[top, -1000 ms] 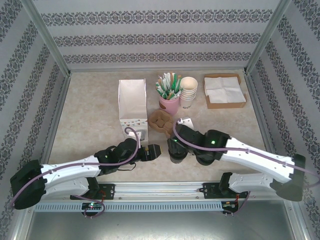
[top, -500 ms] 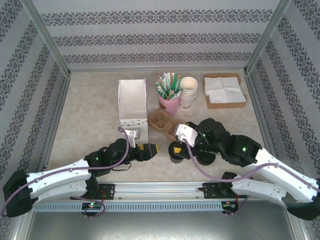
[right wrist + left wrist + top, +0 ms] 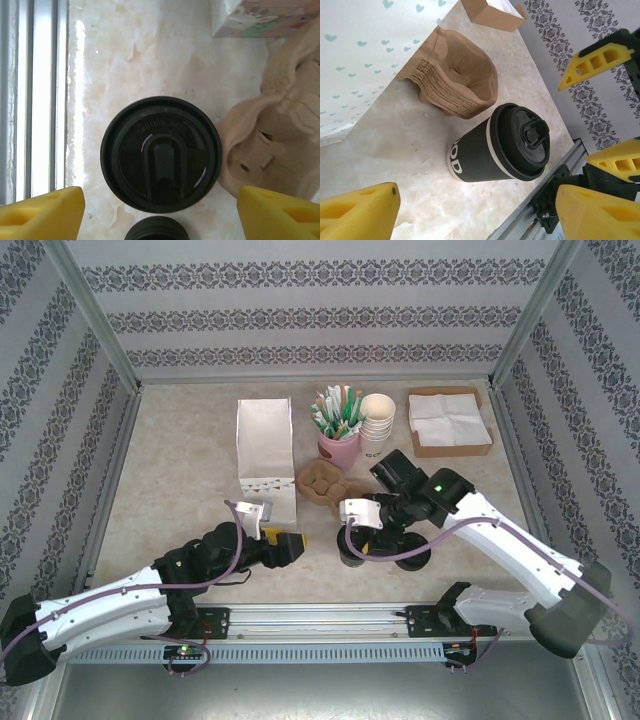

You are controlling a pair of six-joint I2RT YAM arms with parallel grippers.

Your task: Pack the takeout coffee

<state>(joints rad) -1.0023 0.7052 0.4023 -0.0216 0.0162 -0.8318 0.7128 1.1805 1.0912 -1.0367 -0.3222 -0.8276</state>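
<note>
right tool (image 3: 160, 214) is wide & empty. over the last sec its arm swings round, so it now hangs straight above the lid of the coffee cup (image 3: 160, 150), jaws spread to either side, not closed on it. left tool (image 3: 288, 544), also wide w/ nothing in it, backs off a bit to the left. cup hasn't moved: upright on the desk (image 3: 180, 470), just beside the carrier stack (image 3: 322, 485), near the paper bag (image 3: 265, 445). looks like a top-down grab is lined up; packing itself not begun.
</note>
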